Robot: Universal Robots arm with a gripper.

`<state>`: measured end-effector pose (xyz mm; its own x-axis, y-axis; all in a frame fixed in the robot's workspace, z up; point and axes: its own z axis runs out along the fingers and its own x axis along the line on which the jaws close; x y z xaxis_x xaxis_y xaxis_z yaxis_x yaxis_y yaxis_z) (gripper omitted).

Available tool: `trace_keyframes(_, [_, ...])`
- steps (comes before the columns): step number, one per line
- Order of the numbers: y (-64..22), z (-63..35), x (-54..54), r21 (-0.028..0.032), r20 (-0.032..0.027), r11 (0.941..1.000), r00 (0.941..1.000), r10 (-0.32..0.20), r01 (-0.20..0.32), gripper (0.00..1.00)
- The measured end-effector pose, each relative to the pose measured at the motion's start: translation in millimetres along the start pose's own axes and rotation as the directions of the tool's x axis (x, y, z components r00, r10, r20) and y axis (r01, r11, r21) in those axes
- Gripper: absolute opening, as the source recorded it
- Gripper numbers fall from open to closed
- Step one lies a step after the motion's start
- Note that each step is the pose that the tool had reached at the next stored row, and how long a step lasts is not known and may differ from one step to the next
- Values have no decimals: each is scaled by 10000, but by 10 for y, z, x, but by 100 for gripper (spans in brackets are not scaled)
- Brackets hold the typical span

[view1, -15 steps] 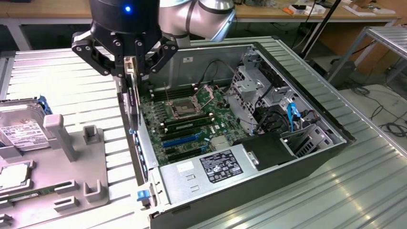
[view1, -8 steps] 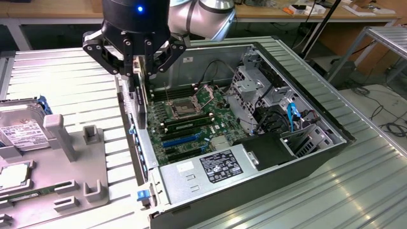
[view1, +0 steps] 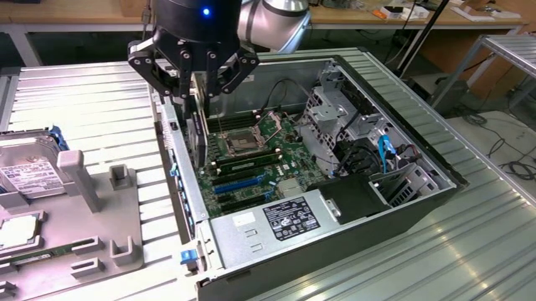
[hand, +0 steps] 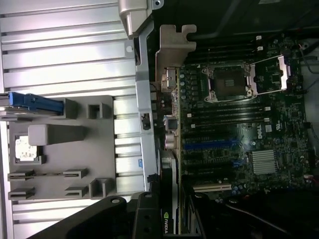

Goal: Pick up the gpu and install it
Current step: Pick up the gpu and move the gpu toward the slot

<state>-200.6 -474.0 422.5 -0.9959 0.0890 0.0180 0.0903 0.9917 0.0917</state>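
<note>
The gpu (view1: 201,135), a thin dark card, hangs edge-down from my gripper (view1: 198,94), whose fingers are shut on its upper edge. It is held over the open computer case (view1: 402,144), just inside the wall on the exterior view's left, above the motherboard (view1: 251,150). In the wrist view the gpu (hand: 171,184) runs edge-on from between my gripper (hand: 169,215) toward its silver end bracket (hand: 174,47), which lies beside the case's rear wall. The blue expansion slots (hand: 209,144) lie next to the card's edge.
A grey fixture tray (view1: 84,207) with upright holders sits to the exterior view's left of the case, with a hard drive (view1: 25,172) on it. The power supply (view1: 285,216), drive cages and cables (view1: 385,153) crowd the case's near and right parts.
</note>
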Motion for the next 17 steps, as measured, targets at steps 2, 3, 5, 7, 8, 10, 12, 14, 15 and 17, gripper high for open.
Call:
trace_keyframes(2, [2, 0, -27, 0, -5, 10000, 10000, 0, 0, 27])
trace_keyframes(3, [5, 0, -52, 1, -9, 10000, 10000, 1, -1, 27])
trace_keyframes(5, [7, -1, -79, 1, -14, 10000, 10000, 1, -1, 27])
trace_keyframes(7, [10, -1, -109, 1, -18, 10000, 10000, 1, -1, 27])
trace_keyframes(8, [11, -1, -126, 1, -21, 10000, 10000, 2, -2, 27])
trace_keyframes(10, [15, -2, -164, 3, -26, 10000, 10000, 3, -3, 27])
trace_keyframes(12, [17, -2, -188, 3, -29, 10000, 10000, 2, -2, 27])
trace_keyframes(14, [22, -2, -238, 4, -35, 10000, 10000, 4, -3, 27])
trace_keyframes(15, [23, -2, -253, 3, -35, 10000, 10000, 3, -3, 27])
trace_keyframes(17, [26, -3, -282, 4, -38, 10000, 10000, 3, -3, 27])
